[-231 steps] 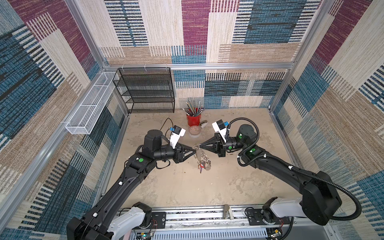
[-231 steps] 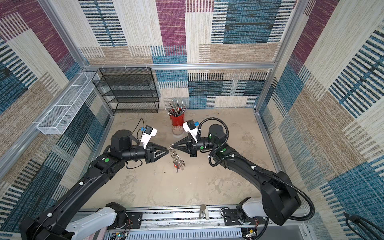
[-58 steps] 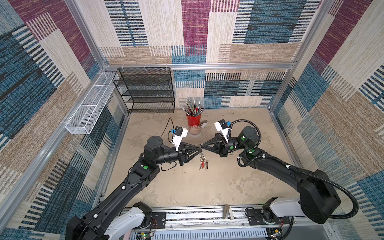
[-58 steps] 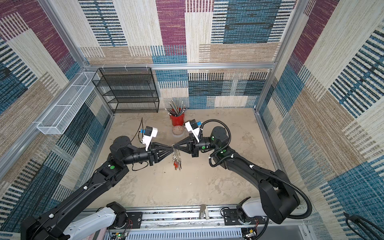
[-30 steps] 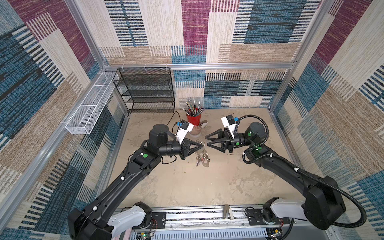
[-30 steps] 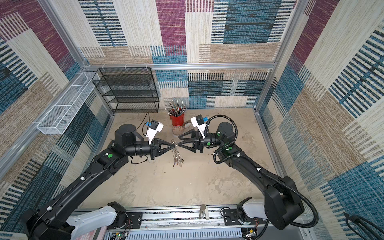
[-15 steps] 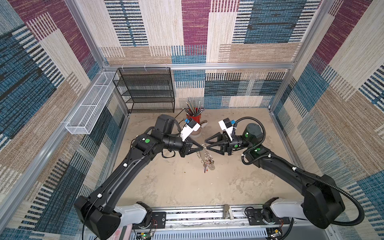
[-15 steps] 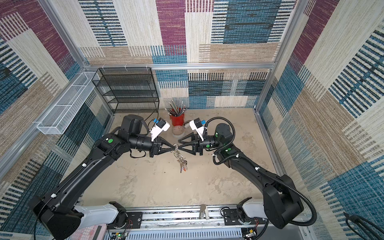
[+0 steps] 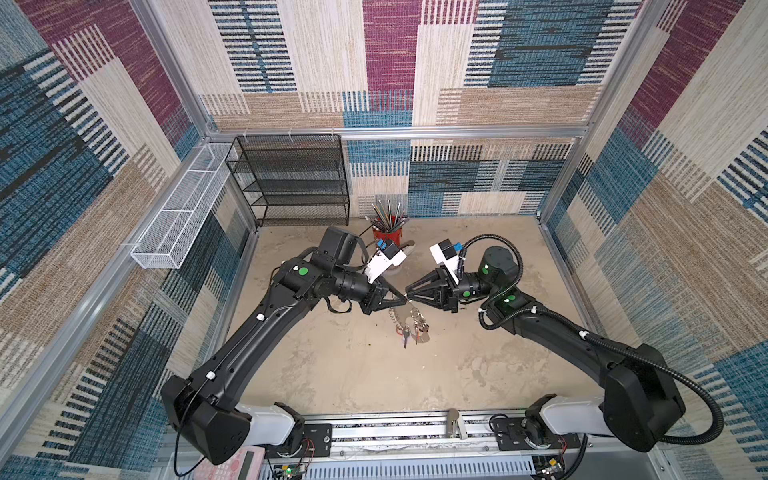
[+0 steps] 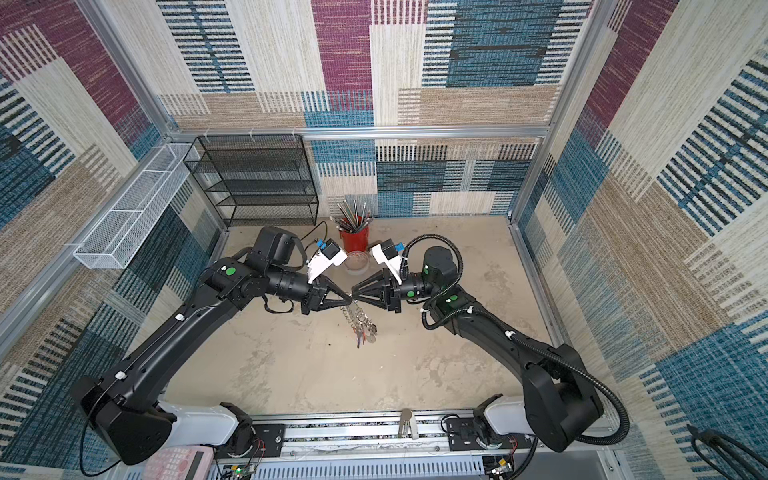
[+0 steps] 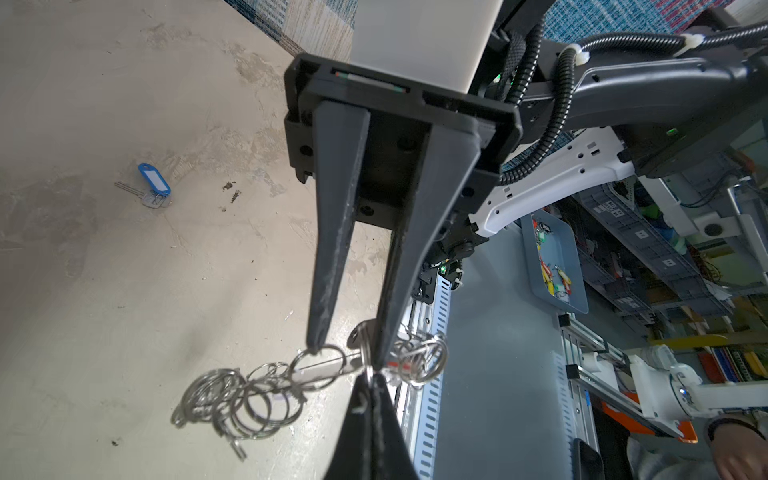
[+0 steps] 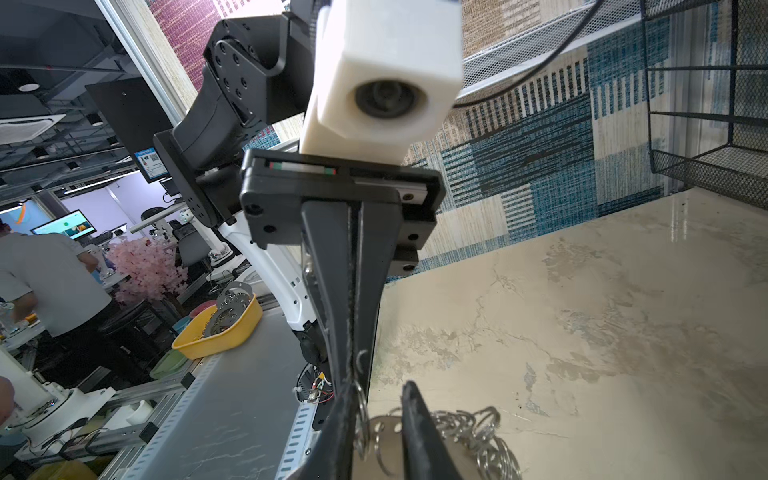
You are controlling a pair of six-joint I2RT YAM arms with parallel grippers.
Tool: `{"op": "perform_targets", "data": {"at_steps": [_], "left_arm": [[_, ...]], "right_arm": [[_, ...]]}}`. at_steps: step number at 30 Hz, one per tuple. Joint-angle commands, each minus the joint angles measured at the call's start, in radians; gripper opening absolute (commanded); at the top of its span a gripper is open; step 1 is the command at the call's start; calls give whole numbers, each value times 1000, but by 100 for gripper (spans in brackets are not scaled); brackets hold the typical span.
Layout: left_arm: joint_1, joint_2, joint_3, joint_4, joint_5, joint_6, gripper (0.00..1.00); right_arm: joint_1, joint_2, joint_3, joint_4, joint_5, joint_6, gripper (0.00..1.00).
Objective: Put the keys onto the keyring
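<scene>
Just changed: the right gripper (image 9: 411, 296) is closing. Its jaws are pulling in from a wide V to a narrow gap, and the tips are arriving at the keyring (image 9: 409, 321) just beside the left gripper (image 9: 401, 297), at the centre of both top views. The left wrist view is showing the right fingers (image 11: 332, 249) straddling the held end of the keyring (image 11: 249, 399), with one tip touching a split ring (image 11: 316, 360). A gap is still showing between them, so I cannot tell whether they are pinching yet. The left gripper (image 11: 370, 382) is fully shut and clamping the keyring by that same end. The rest is dangling below it, off the table (image 9: 374, 374).

This is looking like a two-handed hold being set up, with the right arm bracing or spreading a ring so a key can go on. Some keys (image 9: 415, 332) are already hanging at the keyring's low end. A blue-tagged key (image 11: 153, 185) is lying loose on the table, well apart from the keyring, so the task is looking unfinished.

Versus earlier:
- **A second ago:** the grippers were standing apart, the right one wide open and holding nothing.
- **Half a second ago:** the right gripper was moving in, still spread.
- **Left grip:** it is staying clamped throughout.
- **Left arm:** its elbow is now sitting higher in frame, nearer the red pencil cup (image 9: 388, 237) at upper centre.
- **Some seconds back:** both tips were meeting at the keyring in about this same spot, so this is reading as a regrasp, not a first contact.
</scene>
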State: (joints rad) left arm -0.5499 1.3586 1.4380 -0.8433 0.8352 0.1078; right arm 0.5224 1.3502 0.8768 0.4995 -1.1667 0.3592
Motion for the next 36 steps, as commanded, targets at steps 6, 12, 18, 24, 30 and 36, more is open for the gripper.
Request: {"op": "perform_targets", "data": {"at_steps": [6, 12, 18, 24, 30, 36], "left_arm": [[-1, -16, -5, 47, -8, -15, 0], [2, -93, -102, 169, -67, -106, 0], [11, -167, -225, 304, -91, -207, 12], [31, -261, -372, 502, -90, -336, 29], [33, -316, -530, 816, -9, -499, 38], [29, -308, -623, 1065, 15, -619, 39]], "right_arm": [[-3, 4, -3, 26, 28, 13, 0], [1, -4, -26, 104, 45, 69, 0], [1, 5, -43, 215, 53, 161, 0], [1, 12, -53, 305, 68, 238, 0], [1, 22, -65, 374, 63, 294, 0], [1, 25, -74, 423, 62, 335, 0]]}}
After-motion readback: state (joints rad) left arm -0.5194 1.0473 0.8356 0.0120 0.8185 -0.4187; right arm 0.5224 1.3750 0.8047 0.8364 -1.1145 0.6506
